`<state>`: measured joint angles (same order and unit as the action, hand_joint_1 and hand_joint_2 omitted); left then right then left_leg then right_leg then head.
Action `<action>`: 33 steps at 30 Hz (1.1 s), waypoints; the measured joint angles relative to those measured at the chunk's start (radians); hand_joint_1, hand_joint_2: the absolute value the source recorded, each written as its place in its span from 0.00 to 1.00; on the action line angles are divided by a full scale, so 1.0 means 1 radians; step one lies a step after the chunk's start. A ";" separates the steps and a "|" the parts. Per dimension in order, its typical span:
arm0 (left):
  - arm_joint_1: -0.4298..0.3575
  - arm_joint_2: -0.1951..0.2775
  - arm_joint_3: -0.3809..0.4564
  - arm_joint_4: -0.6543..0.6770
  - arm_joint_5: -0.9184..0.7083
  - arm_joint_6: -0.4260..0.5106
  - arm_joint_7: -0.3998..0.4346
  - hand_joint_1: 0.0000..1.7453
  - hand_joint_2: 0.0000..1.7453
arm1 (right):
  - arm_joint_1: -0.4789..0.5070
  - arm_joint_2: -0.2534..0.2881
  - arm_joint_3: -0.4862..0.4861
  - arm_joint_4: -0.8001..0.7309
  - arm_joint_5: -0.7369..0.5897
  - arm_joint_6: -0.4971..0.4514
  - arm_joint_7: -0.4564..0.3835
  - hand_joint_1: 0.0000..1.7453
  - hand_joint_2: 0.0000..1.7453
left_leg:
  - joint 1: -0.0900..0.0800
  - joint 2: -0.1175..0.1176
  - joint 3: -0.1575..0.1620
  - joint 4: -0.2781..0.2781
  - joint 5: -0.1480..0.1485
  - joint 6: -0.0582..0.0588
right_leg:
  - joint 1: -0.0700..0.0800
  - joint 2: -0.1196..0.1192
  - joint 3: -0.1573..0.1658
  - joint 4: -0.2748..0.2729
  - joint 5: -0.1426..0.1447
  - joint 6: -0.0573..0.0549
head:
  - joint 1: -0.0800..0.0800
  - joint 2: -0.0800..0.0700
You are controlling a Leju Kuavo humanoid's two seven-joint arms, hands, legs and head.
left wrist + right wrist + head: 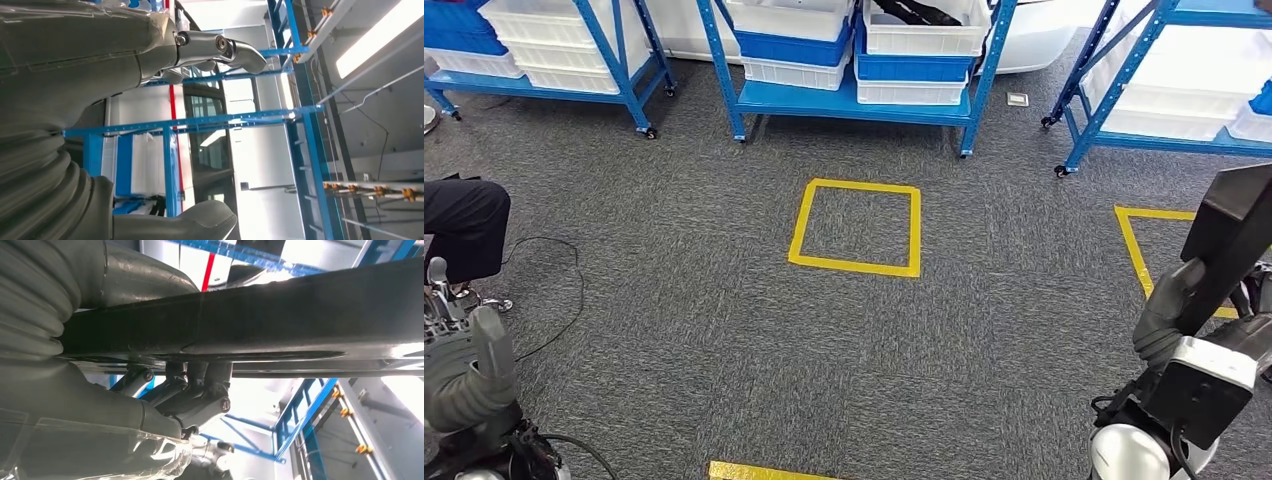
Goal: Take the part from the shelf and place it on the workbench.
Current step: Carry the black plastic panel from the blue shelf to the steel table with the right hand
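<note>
Part (1239, 235): long black bar, gripped in the right robot hand (1169, 320), fingers (200, 395) wrapped under it, raised over grey carpet. Left robot hand (469, 375): holds nothing, fingers apart. Blue shelf (854, 100) with white and blue bins stands ahead, beyond a yellow taped square (856, 227).

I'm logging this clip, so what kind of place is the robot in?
Probably a warehouse or factory storeroom: wheeled blue shelving racks holding white and blue bins, and yellow tape squares marked on grey carpet.
</note>
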<state>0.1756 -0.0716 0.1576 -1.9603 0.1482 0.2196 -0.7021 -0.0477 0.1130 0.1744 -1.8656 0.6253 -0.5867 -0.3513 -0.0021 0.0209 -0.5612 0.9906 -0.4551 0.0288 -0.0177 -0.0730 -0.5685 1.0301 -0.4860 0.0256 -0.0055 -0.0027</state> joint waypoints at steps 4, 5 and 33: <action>0.002 0.000 0.001 -0.002 0.003 -0.008 0.000 0.00 1.00 | -0.006 -0.003 0.000 0.005 0.004 0.000 0.004 1.00 1.00 | 0.003 -0.032 -0.012 -0.006 0.015 0.018 | -0.001 0.064 -0.102 0.222 -0.104 -0.013 | 0.007 0.000; 0.002 0.000 0.002 -0.002 0.003 -0.010 0.000 0.00 1.00 | -0.006 -0.005 0.000 0.007 0.005 -0.001 0.005 1.00 1.00 | 0.002 -0.043 -0.014 -0.006 0.017 0.018 | -0.001 0.067 -0.118 0.260 -0.115 -0.010 | 0.007 0.000; 0.003 0.019 0.048 -0.019 0.011 0.071 -0.001 0.00 1.00 | -0.032 -0.015 0.027 0.003 0.050 -0.029 0.033 1.00 1.00 | 0.008 -0.026 -0.035 -0.006 0.038 0.006 | -0.001 0.050 -0.034 0.125 -0.088 -0.005 | -0.002 0.000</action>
<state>0.1788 -0.0531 0.2052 -1.9797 0.1596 0.2903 -0.7033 -0.0794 0.0978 0.2018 -1.8625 0.6753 -0.6154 -0.3185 0.0056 -0.0054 -0.5959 0.9842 -0.4171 0.0349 -0.0188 -0.0232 -0.6026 1.1547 -0.5736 0.0203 -0.0077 -0.0027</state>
